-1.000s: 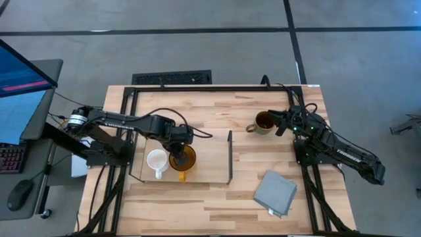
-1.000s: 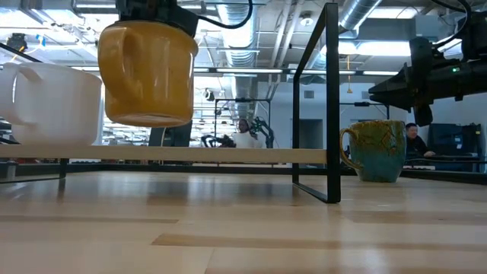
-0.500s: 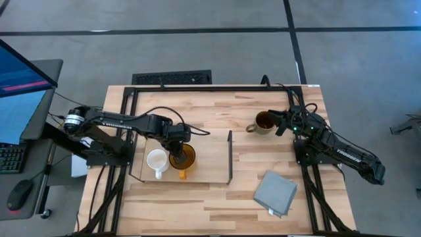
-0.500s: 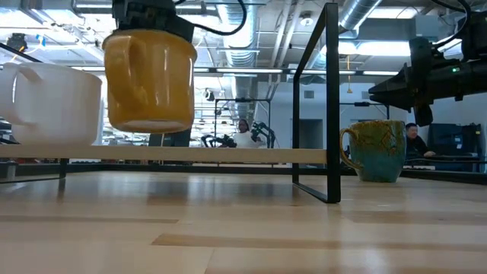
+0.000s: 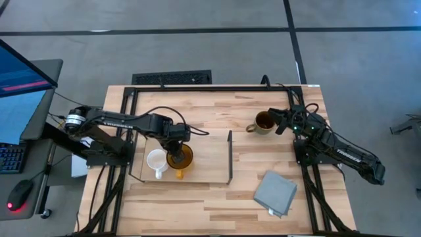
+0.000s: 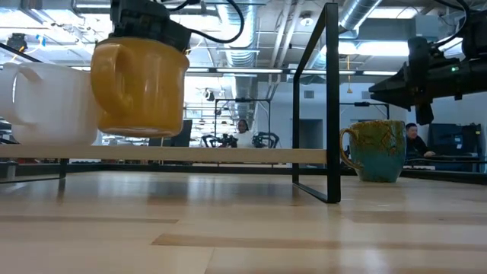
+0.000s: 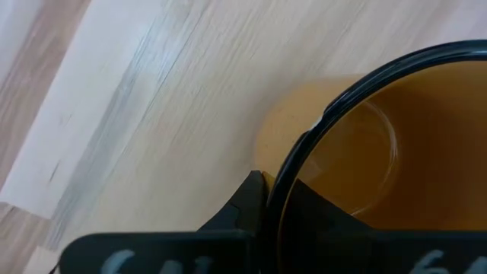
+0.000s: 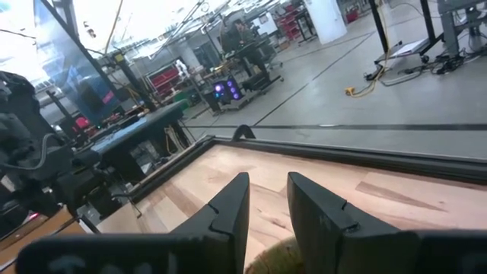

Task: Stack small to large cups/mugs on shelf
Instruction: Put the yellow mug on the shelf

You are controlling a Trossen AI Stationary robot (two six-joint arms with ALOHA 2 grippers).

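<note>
Amber mug (image 6: 139, 85) pinched by left gripper (image 5: 176, 149) – low view alone shows it tilted, off shelf (image 6: 228, 155)

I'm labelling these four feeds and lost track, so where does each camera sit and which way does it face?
High: overhead, straight down on the table; both arms show.
Low: table height, level across the shelf; left gripper holds the amber mug.
Left wrist: looks down past its own finger into the amber mug.
Right wrist: looks across the table into the room, past its fingers.
Shared: high and low both show the white mug and olive mug.
</note>
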